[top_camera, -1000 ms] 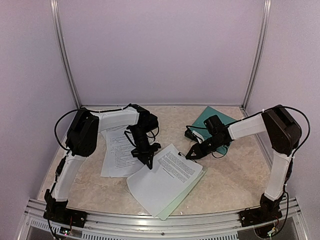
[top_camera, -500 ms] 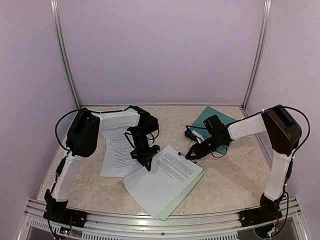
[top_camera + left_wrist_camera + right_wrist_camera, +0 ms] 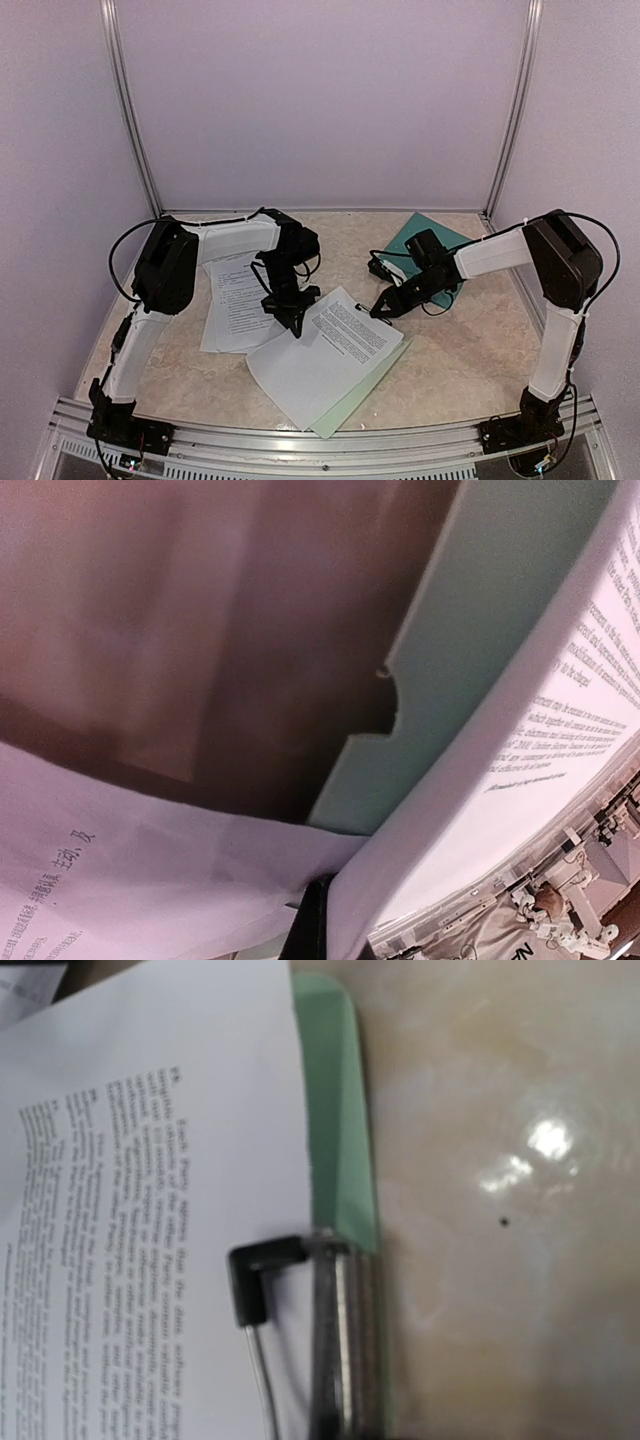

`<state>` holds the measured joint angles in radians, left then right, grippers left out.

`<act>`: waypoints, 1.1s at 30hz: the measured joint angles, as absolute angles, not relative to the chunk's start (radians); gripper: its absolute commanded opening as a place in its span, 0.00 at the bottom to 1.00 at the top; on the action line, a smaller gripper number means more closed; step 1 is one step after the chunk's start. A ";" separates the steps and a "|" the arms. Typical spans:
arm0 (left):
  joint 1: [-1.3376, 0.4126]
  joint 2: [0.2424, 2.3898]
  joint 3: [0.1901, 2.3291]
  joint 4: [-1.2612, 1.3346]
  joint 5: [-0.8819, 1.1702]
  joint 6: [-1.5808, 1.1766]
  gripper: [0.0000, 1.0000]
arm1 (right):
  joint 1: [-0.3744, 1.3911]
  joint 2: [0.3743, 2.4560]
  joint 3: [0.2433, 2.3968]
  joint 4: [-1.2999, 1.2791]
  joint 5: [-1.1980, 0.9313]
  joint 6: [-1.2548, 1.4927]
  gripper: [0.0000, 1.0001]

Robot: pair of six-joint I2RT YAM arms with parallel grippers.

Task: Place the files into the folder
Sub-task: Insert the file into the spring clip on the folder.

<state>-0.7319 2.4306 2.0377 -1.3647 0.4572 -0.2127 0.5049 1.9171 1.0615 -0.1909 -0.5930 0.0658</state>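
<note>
We risk tearing the top sheet (image 3: 320, 360), clamped in our left jaws, if the silver clip (image 3: 345, 1340) on the mint clipboard (image 3: 335, 1130) pins it; we cannot tell our right jaws' state.

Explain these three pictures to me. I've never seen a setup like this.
These are two robot arms bolted to a table, each ending in a two-finger gripper. The wide picture looks down from above and behind them. The two close-ups come from cameras on the wrists. On the table lie a pale green clipboard carrying printed sheets, more sheets to its left, and a dark teal folder at the back. The left gripper seems to pinch the top sheet at its edge. The right gripper is at the clipboard's silver clip; whether it is open is unclear.
</note>
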 measured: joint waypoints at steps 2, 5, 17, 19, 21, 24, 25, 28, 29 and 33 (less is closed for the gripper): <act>-0.732 2.431 2.038 -1.365 0.454 -0.212 0.00 | 0.506 1.917 1.063 -0.192 -0.589 0.066 0.00; -0.732 2.430 2.036 -1.364 0.443 -0.212 0.00 | 0.508 1.917 1.065 -0.194 -0.585 0.065 0.00; -0.736 2.385 1.991 -1.357 0.398 -0.209 0.00 | 0.509 1.917 1.069 -0.201 -0.579 0.065 0.00; -0.741 2.385 1.991 -1.357 0.389 -0.209 0.00 | 0.510 1.917 1.070 -0.203 -0.576 0.064 0.00; -0.746 2.385 1.991 -1.357 0.383 -0.210 0.00 | 0.511 1.917 1.071 -0.204 -0.575 0.064 0.00; -0.755 2.385 1.985 -1.355 0.381 -0.210 0.00 | 0.511 1.917 1.071 -0.205 -0.575 0.064 0.00; -0.758 2.385 1.981 -1.354 0.380 -0.210 0.00 | 0.511 1.917 1.071 -0.205 -0.575 0.064 0.00; -0.764 2.379 1.965 -1.353 0.381 -0.209 0.00 | 0.511 1.917 1.071 -0.205 -0.575 0.063 0.00; -0.766 2.376 1.963 -1.354 0.381 -0.209 0.00 | 0.511 1.917 1.071 -0.205 -0.575 0.062 0.00; -0.772 2.354 1.960 -1.353 0.382 -0.207 0.00 | 0.511 1.917 1.076 -0.213 -0.572 0.060 0.00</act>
